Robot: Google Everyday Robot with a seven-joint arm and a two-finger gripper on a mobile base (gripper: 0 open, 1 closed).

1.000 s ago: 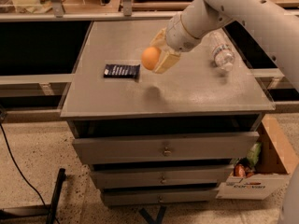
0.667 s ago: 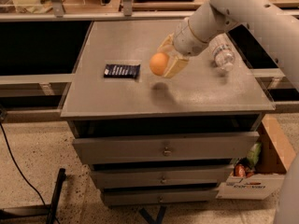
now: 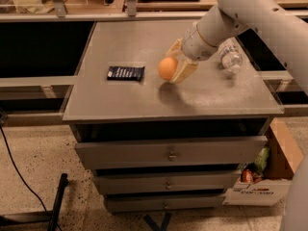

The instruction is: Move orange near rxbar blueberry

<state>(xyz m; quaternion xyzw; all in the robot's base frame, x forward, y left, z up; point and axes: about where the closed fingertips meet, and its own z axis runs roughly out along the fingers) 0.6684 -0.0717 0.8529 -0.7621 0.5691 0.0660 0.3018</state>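
The orange [image 3: 167, 68] is close to the grey tabletop [image 3: 125, 105], casting a shadow below itself. My gripper [image 3: 172, 66] reaches in from the upper right and is opening around the orange, with one tan finger [image 3: 184, 71] in front of the fruit and the other behind it. The rxbar blueberry [image 3: 125, 73] lies flat on the left part of the table. A gap of about one orange's width separates the bar's right end from the fruit.
A clear plastic water bottle [image 3: 230, 57] lies on its side at the table's right, just behind my arm. Closed drawers [image 3: 168, 154] sit below the tabletop. A cardboard box [image 3: 278, 163] with packets stands on the floor at the right.
My gripper has carried the orange to the right and slightly toward the front, away from the bar. The bar and the bottle have stayed put.
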